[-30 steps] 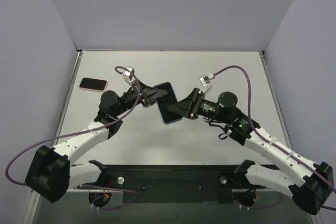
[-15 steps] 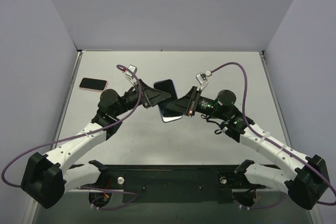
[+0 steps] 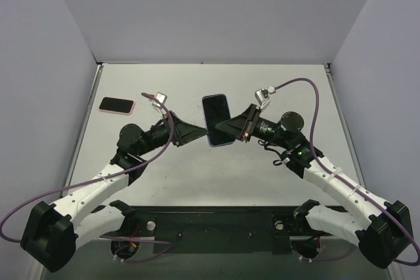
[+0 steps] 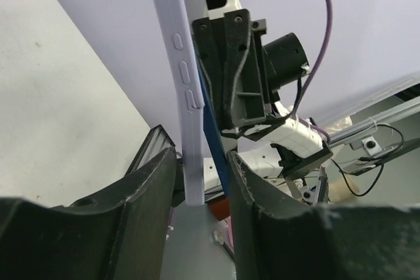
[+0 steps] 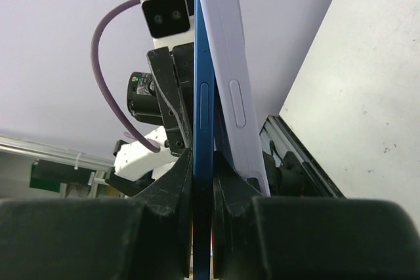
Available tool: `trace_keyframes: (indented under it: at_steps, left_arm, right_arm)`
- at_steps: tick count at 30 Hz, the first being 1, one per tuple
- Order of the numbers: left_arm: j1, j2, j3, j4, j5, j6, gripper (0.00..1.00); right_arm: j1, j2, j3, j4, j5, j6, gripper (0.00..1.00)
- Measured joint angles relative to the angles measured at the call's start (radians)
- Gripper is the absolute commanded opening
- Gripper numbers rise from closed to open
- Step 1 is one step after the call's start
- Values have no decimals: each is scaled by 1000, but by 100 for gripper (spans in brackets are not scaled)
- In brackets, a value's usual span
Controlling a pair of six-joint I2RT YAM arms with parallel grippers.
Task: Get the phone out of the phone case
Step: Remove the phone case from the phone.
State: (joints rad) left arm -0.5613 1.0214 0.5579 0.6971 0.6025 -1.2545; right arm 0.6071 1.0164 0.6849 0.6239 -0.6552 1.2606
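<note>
phone + case hanging in mid-air btwn the two pincers

far left, a pink-edged handset (image 3: 117,105) is lying flat on the worktop (image 3: 216,175), screen up, well apart from both arms.

next over, the left pincer (image 3: 197,132) is reaching in w/ its tip at the lower left edge of the phone (image 3: 215,113). in the left wrist view its fingers (image 4: 141,195) are straddling the lavender phone case (image 4: 185,83), which is showing edge-on w/ its side buttons facing the cam. the phone's blue edge is lying just behind it. a thin dark gap is showing beside one finger, so can't tell whether this pincer is clamping or only flanking the case.

centre: the phone is being held clear of the worktop, dark screen facing the top cam, long axis running roughly away from the arm bases. lavender rim is peeking out round its near end.

right of that, the right pincer (image 3: 231,126) is coming in from the right and pinching the phone by its right edge. in the right wrist view its fingers (image 5: 174,185) are pressing on both faces of the blue phone edge. the case is splaying away from the phone at the near end, w/ one finger sitting btwn phone and case. a purple cable (image 3: 295,83) is arching over the right wrist.
</note>
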Motion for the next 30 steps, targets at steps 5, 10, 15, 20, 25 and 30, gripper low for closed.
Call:
trace_keyframes:
  at_steps: [5, 10, 15, 20, 25, 30]
  left_arm:
    - [0, -36, -29, 42, -10, 20, 41]
    - [-5, -7, -37, 45, -16, 31, 39]
    - [-14, 37, -28, 27, -19, 43, 40]
    - [-18, 65, 16, -8, -22, 59, 36]
    - [-27, 77, 66, -61, -28, 92, 18]
    - [-27, 77, 140, -241, -91, 167, 0]
  right_arm:
    - [-6, -3, -15, 64, -8, 67, 0]
    - [-6, -3, -24, 122, -15, 118, 0]
    - [-3, -3, -24, 148, -17, 142, 0]
    - [7, 1, -24, 150, -18, 143, 0]
    - [12, 10, -24, 141, -16, 124, 0]
    - [16, 9, -24, 79, -20, 71, 0]
